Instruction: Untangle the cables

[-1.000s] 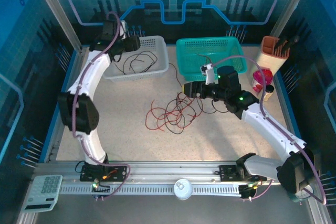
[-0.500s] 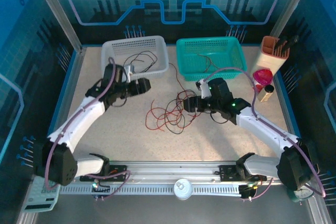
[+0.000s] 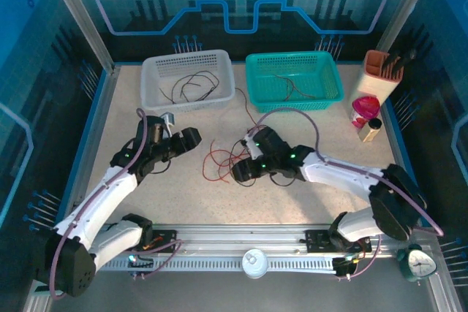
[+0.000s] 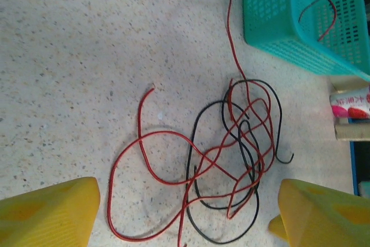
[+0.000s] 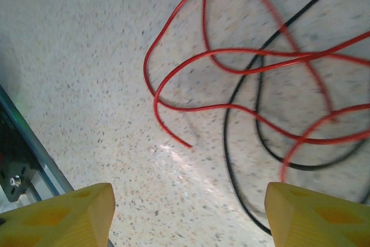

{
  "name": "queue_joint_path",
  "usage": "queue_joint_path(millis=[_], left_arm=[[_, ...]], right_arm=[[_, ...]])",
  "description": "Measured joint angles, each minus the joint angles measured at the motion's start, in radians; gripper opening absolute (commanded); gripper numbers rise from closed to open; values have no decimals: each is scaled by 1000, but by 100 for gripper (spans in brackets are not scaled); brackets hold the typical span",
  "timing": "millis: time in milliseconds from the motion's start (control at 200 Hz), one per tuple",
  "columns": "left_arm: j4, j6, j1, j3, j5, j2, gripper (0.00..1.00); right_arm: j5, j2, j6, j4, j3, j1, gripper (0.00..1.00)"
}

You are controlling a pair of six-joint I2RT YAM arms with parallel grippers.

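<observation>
Cables point(image 3: 235, 157), red and black, are seen lying in a loose tangle on the speckled table point(image 3: 183, 199), in front of two baskets and between the two grippers. The left gripper point(image 3: 191, 137) is held just left of the heap, its yellow fingers point(image 4: 49, 212) spread wide and nothing gripped between them. From its wrist camera the looped wires are seen on the tabletop beyond the fingertips. A single red strand is drawn out from the tangle toward the gap between the white basket point(image 3: 153, 89) and the teal basket point(image 3: 252, 82). More thin wires are seen inside each basket. The right gripper point(image 3: 238, 172) is lowered at the near right edge of the tangle, its jaws likewise parted and empty. Red and black curls are spread on the table ahead of its tips. Whether the wires are touched by it cannot be told.
</observation>
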State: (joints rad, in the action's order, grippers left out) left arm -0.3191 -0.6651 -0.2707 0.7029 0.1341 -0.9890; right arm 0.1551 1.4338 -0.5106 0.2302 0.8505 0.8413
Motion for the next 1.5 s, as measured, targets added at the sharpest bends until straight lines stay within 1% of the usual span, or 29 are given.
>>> queue_joint_path(millis=[135,245,330,500,640,715,740,780,830,885,1055,1180,1280,1496], left_arm=[[0,-18,4,1,-58,11,85],[0,-19,23,2,-87,34,86],[-1,-27,36,6,-97,49,86],[0,-41,47,15,-105,72,86],[1,-44,51,15,-104,79,86],[1,-44,52,15,-104,81,86],[2,-44,52,15,-103,81,86],[3,-44,52,15,-103,81,86],[4,-45,52,15,-100,81,86],[4,-46,52,15,-98,82,86],[6,-56,52,15,-90,82,87],[14,-60,52,15,-83,85,88],[30,-59,52,15,-66,87,88],[86,-49,52,15,-18,87,90]], right_arm=[[-22,113,-19,-23,80,86,67],[-46,190,-31,-29,142,127,63],[-68,247,-33,-29,183,139,59],[-104,346,-40,-18,248,140,56],[-126,398,-47,-6,279,140,53],[-138,413,-54,4,289,140,44],[-143,416,-51,5,291,140,40],[-150,418,-59,9,293,140,30],[-156,421,-50,16,301,140,15],[-161,423,-58,17,308,140,0],[-179,418,-45,19,317,139,0],[-174,358,-13,70,344,131,0],[-160,280,22,121,443,111,0],[-116,121,94,167,729,43,0]])
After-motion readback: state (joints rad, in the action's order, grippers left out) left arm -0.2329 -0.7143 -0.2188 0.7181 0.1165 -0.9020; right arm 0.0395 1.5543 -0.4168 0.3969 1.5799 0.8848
